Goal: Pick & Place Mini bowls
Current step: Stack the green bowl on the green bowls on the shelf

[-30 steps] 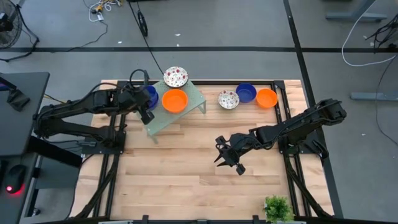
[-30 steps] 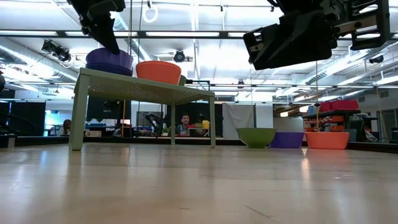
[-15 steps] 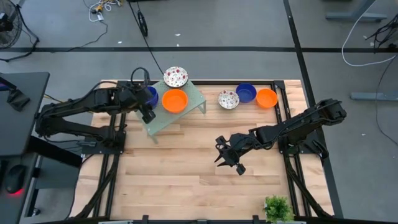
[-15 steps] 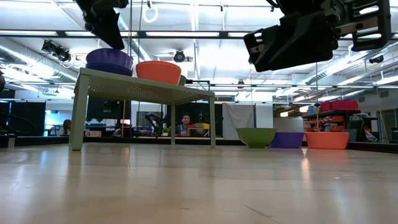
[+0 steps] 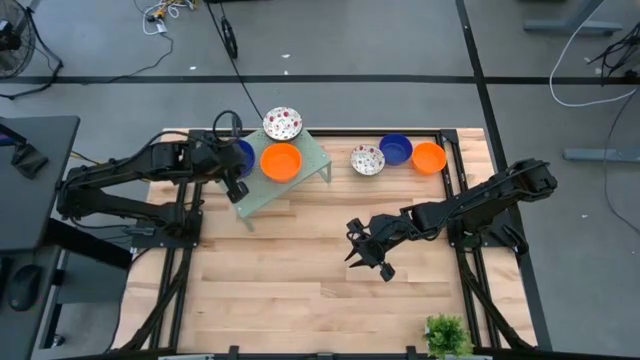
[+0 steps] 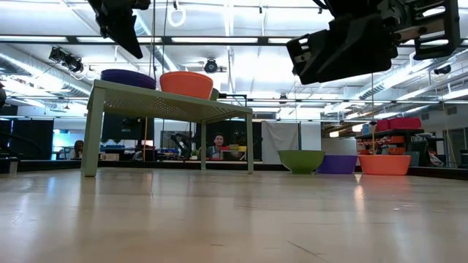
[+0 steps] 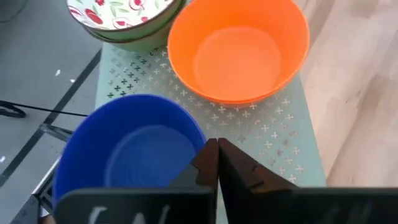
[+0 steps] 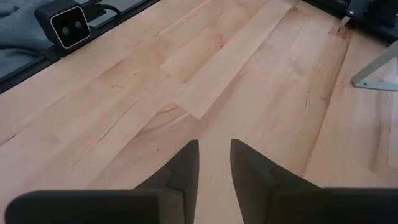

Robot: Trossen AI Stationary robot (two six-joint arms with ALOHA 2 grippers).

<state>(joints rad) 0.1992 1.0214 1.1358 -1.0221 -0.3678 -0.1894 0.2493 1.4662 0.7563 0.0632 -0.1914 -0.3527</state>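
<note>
A blue mini bowl [image 5: 241, 152] [image 7: 127, 155], an orange one [image 5: 281, 161] [image 7: 239, 50] and a speckled one [image 5: 283, 123] [image 7: 118, 15] sit on the pale green perforated rack [image 5: 312, 152] [image 6: 168, 102]. Three more bowls stand on the table by the far edge: speckled [image 5: 367, 159], blue [image 5: 396, 149], orange [image 5: 429, 157]. My left gripper [image 7: 217, 155] [image 6: 135, 45] is shut and hovers just above the blue bowl's rim on the rack. My right gripper [image 8: 214, 155] [image 5: 368, 262] is open, above the bare middle of the table.
The rack stands on thin legs [image 6: 91, 139] at the table's far left. Bare wood [image 5: 300, 270] spreads between the rack and the near edge. A small plant [image 5: 448, 335] sits at the near right corner. People show in the room beyond [image 6: 217, 142].
The blue bowl on the rack sat high on one side and has dropped flat onto the rack top. My left gripper has closed, clear of the bowl's rim. The right arm has stayed still.
</note>
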